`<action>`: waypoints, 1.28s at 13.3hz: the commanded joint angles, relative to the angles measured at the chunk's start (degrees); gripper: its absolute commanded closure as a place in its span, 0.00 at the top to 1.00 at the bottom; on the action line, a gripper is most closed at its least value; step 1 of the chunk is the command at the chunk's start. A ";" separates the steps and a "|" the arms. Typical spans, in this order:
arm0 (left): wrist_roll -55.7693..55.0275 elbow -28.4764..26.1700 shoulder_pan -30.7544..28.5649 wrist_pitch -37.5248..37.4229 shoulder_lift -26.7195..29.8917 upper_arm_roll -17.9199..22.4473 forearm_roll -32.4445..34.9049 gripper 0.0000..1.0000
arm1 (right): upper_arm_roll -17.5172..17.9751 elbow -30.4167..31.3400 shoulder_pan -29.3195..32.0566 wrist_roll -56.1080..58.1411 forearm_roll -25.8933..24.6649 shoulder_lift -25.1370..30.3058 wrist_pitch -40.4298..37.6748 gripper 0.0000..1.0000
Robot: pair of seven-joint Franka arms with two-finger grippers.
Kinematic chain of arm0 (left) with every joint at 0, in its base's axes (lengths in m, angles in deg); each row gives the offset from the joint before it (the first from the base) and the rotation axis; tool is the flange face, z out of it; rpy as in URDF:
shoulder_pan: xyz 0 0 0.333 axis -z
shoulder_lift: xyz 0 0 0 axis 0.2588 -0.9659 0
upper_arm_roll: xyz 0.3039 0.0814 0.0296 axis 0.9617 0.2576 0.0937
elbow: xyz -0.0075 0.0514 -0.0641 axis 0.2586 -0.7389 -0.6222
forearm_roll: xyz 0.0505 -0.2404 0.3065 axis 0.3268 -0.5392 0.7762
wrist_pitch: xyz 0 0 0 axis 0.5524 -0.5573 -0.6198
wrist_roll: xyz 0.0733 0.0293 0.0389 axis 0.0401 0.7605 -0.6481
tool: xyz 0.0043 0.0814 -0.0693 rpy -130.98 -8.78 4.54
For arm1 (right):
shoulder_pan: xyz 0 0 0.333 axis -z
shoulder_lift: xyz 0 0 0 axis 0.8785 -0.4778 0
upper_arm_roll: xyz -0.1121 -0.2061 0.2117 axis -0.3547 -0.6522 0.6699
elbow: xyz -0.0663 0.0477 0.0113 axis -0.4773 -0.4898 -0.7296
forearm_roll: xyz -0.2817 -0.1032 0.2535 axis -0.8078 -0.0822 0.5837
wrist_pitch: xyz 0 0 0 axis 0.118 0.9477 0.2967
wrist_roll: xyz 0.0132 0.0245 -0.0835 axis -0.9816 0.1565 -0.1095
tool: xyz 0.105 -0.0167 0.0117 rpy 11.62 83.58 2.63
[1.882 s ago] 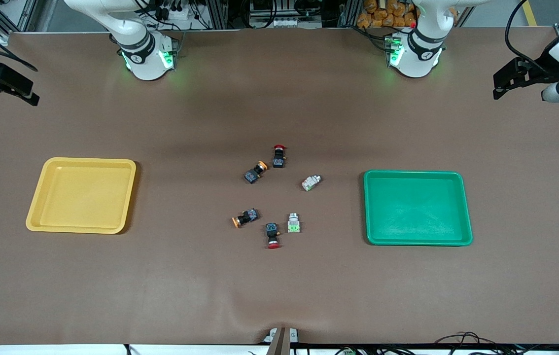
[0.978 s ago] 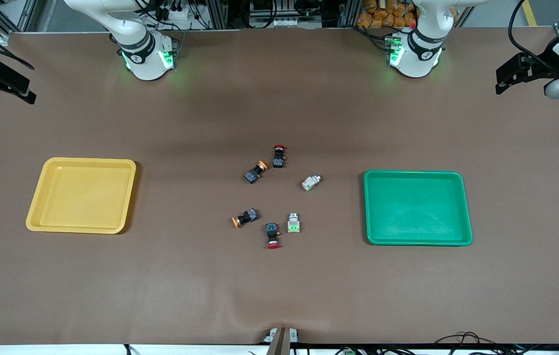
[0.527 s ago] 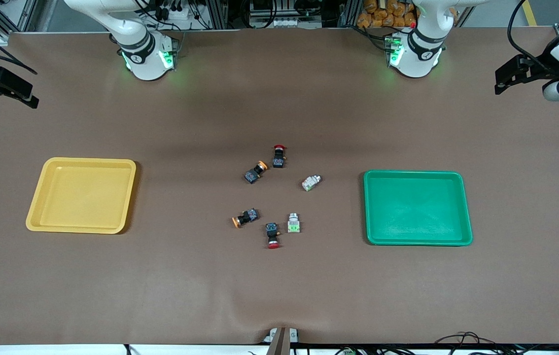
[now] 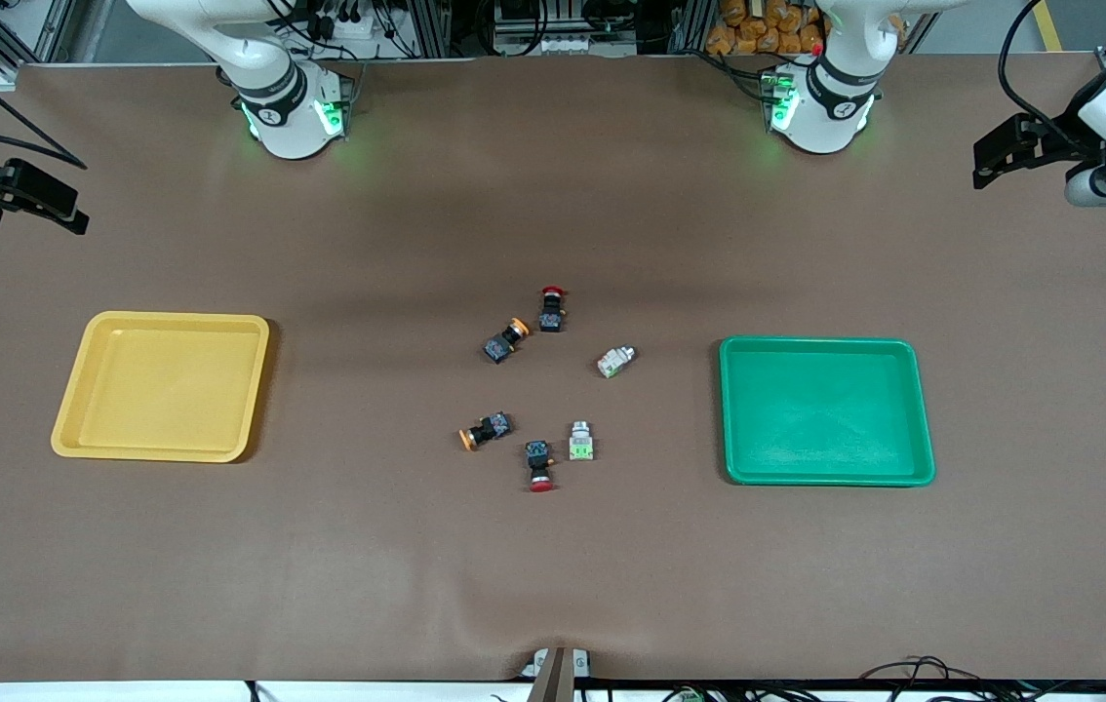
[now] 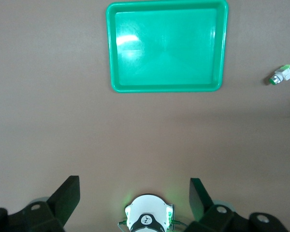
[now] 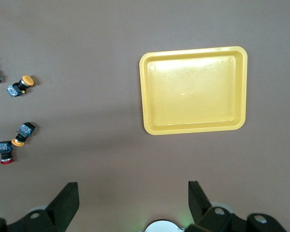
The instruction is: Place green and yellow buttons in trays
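Note:
Two yellow-capped buttons [image 4: 506, 340] [image 4: 485, 430] and two green buttons [image 4: 615, 362] [image 4: 581, 441] lie loose at mid-table. The yellow tray [image 4: 173, 318] sits toward the right arm's end and the green tray [image 4: 821, 342] toward the left arm's end; neither holds anything. My left gripper [image 4: 987, 164] hangs open, high over its table end, looking down on the green tray [image 5: 166, 88] and one green button [image 5: 282, 75]. My right gripper [image 4: 65, 210] hangs open over the other end, seeing the yellow tray [image 6: 193, 129] and both yellow buttons [image 6: 20, 86] [image 6: 23, 133].
Two red-capped black buttons [image 4: 552, 309] [image 4: 539, 464] lie among the others at mid-table. Both arm bases [image 4: 290, 112] [image 4: 821, 102] stand along the table's edge farthest from the front camera. Brown tabletop stretches between the button cluster and each tray.
Both grippers have drifted slightly at their table ends, the right one a little lower in the front view. Buttons and trays have not moved.

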 commanded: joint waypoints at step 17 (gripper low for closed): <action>-56.65 -1.27 21.05 45.33 -41.50 -10.36 1.45 1.00 | -0.54 0.81 -0.77 1.37 -3.05 -3.01 2.14 1.00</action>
